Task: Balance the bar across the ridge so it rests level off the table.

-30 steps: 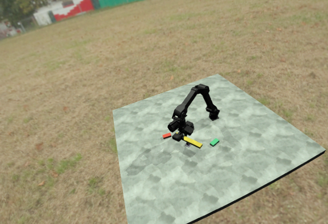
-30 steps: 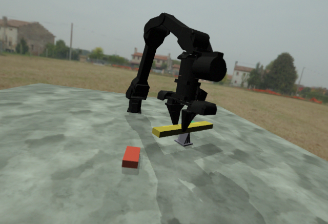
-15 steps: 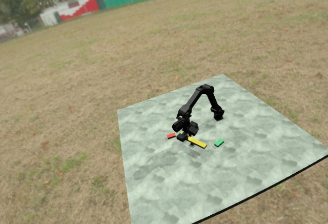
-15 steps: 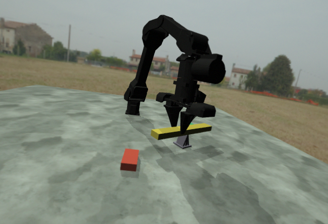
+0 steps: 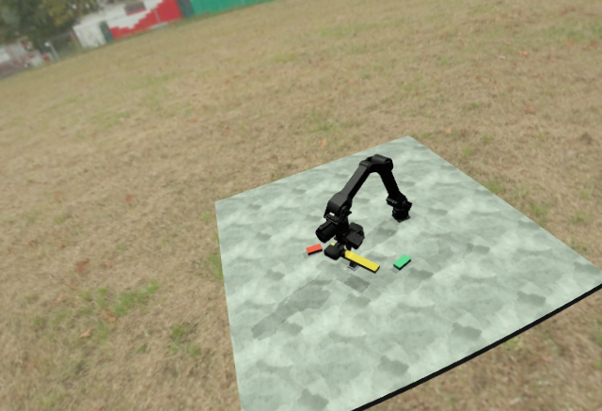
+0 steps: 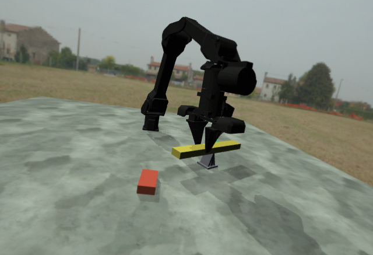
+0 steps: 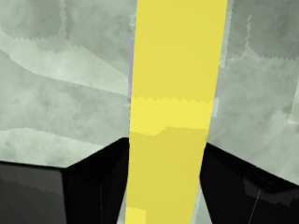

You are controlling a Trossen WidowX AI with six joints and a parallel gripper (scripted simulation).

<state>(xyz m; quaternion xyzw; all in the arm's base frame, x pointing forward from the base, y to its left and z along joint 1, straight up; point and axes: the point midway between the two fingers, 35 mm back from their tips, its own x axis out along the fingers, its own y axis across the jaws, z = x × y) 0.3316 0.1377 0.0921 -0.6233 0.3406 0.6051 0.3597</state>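
Note:
The yellow bar (image 5: 361, 260) (image 6: 186, 150) (image 7: 179, 56) is held clear of the table and looks roughly level. My gripper (image 6: 203, 147) (image 7: 163, 149) is shut on it, one finger on each long side. The grey-purple ridge (image 5: 352, 266) (image 6: 206, 160) stands on the table under the bar, a little to the side of the fingers. The bar lies crosswise above its top. The top edge is hidden by the bar, so I cannot tell whether they touch. In the wrist view only a thin sliver of the ridge (image 7: 131, 70) shows along the bar's left edge.
A red block (image 5: 313, 248) (image 6: 148, 177) lies on the table beyond one end of the bar. A green block (image 5: 402, 261) (image 6: 218, 140) lies beyond the other end, mostly hidden in the exterior view. The arm's base (image 5: 401, 213) (image 6: 150, 123) stands behind.

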